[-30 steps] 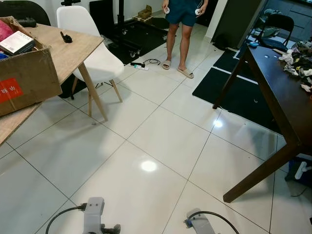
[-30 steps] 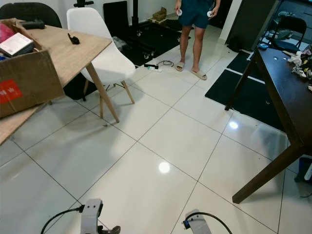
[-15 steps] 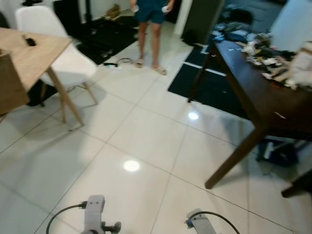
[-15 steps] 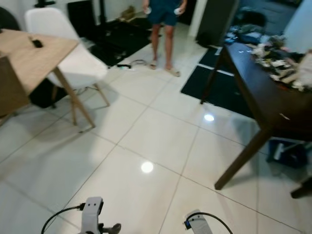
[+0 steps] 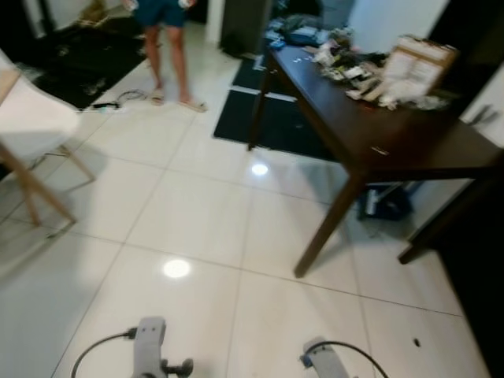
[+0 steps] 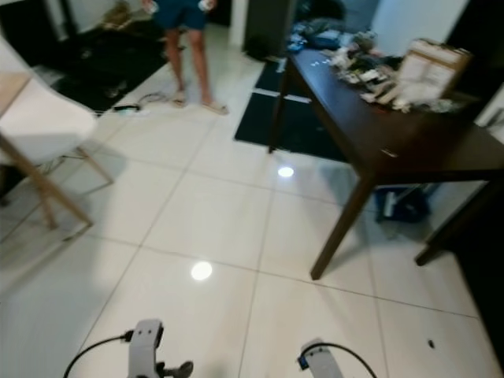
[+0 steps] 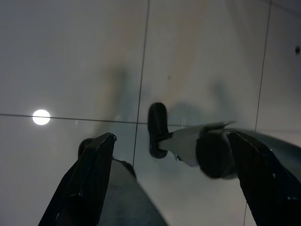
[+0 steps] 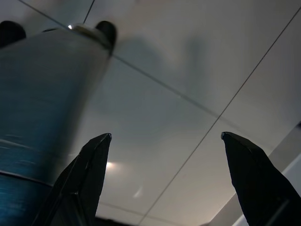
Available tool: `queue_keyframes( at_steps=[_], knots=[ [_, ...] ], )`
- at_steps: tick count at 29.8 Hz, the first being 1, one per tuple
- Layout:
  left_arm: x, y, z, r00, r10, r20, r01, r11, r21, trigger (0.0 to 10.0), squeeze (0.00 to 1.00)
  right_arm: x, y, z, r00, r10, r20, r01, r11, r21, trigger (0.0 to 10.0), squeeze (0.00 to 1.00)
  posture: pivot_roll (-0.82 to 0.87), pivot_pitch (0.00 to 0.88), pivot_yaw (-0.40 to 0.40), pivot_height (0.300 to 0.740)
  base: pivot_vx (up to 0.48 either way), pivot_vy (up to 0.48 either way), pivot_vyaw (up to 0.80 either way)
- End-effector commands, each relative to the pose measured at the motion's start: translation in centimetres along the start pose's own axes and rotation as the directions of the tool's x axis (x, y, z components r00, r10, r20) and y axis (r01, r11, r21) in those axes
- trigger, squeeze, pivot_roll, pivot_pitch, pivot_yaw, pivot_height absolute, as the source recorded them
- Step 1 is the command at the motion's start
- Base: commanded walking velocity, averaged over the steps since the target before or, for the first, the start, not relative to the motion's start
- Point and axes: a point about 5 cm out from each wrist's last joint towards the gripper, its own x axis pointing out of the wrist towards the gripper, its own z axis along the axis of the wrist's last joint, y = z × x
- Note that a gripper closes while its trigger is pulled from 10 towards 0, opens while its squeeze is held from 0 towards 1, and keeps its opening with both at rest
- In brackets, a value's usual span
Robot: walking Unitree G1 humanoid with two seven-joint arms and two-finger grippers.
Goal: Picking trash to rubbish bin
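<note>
I am looking for trash near the dark table (image 5: pixel 394 138); both grippers, left gripper (image 7: pixel 171 179) and right gripper (image 8: pixel 162 176), are hanging spread and empty, so I am approaching slowly.

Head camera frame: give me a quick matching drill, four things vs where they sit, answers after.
Things:
1. dark table
2. white chair
3. person
4. black mat

Places:
A. far left edge of the scene
B. standing at the back, on the white tiles
C. right side, cluttered on top
D. on the floor under the table's far end

Pairs: 1-C, 2-A, 3-B, 4-D
</note>
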Motion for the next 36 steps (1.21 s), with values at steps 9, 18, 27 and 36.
queue_keyframes(
  at_steps=[9, 18, 27, 36],
  knots=[
    [0.06, -0.24, -0.13, 1.0, -0.002, 0.007, 0.002, 1.0, 0.002, 10.0, 0.0, -0.13, -0.71, -0.54, 1.0, -0.014, -0.019, 0.014, 1.0, -0.013, 10.0, 0.0, 0.2, 0.065, -0.108, 0.74, 0.0, 0.0, 0.0],
    [-0.01, -0.12, -0.17, 1.0, 0.0, 0.015, 0.0, 1.0, -0.011, 10.0, 0.0, -0.16, -0.85, -0.64, 1.0, -0.015, -0.023, 0.015, 1.0, -0.012, 10.0, 0.0, 0.2, 0.071, -0.107, 0.74, 0.082, 0.0, 0.0],
    [-0.04, -0.03, -0.04, 1.0, -0.003, 0.021, 0.003, 1.0, -0.014, 10.0, 0.0, -0.2, -1.01, -0.91, 0.999, -0.016, -0.029, 0.016, 1.0, -0.014, 10.0, 0.0, 0.2, 0.068, -0.109, 0.74, 0.277, 0.0, 0.0],
    [-0.06, 0.02, 0.03, 1.0, -0.005, 0.021, 0.006, 1.0, -0.008, 10.0, 0.0, -0.08, -0.58, 0.01, 1.0, -0.01, -0.015, 0.01, 1.0, -0.022, 10.0, 0.0, 0.21, 0.064, -0.107, 0.74, 0.305, 0.0, 0.0]
  ],
)
